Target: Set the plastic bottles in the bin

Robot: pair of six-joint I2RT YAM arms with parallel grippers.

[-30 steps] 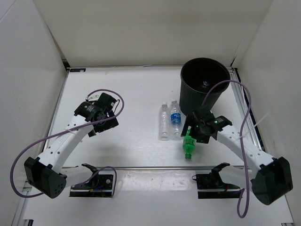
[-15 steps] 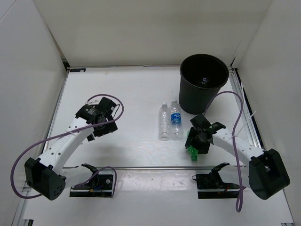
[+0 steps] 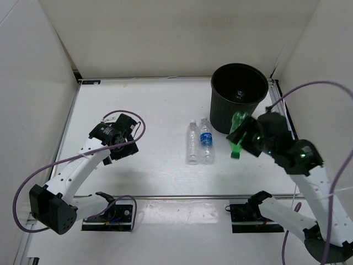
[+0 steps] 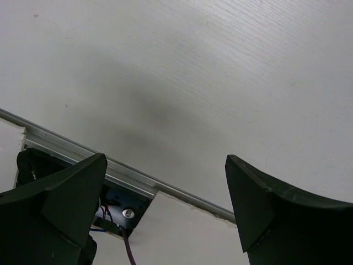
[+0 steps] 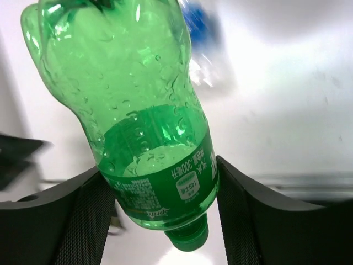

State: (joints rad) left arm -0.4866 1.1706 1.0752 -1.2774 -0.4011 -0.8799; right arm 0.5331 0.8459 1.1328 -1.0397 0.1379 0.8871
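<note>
My right gripper [image 3: 243, 136] is shut on the green bottle [image 3: 238, 136] and holds it in the air just in front of the black bin [image 3: 222, 113]. In the right wrist view the green bottle [image 5: 143, 121] sits cap end away from the camera between the two black fingers [image 5: 66, 221], near its labelled neck end. A plain clear bottle [image 3: 192, 142] and a blue-labelled bottle [image 3: 206, 139] lie side by side on the table left of the bin. My left gripper [image 3: 119, 139] hovers open over the left of the table with nothing between its fingers [image 4: 276, 210].
White walls enclose the table on three sides. A metal rail [image 3: 182, 196] runs across near the arm bases. Something small glints at the bottom of the bin. The purple cable [image 3: 132, 118] loops over the left wrist.
The right gripper shut on the green bottle on the table, then lifted it up and back toward the bin. The left arm hardly moved.
</note>
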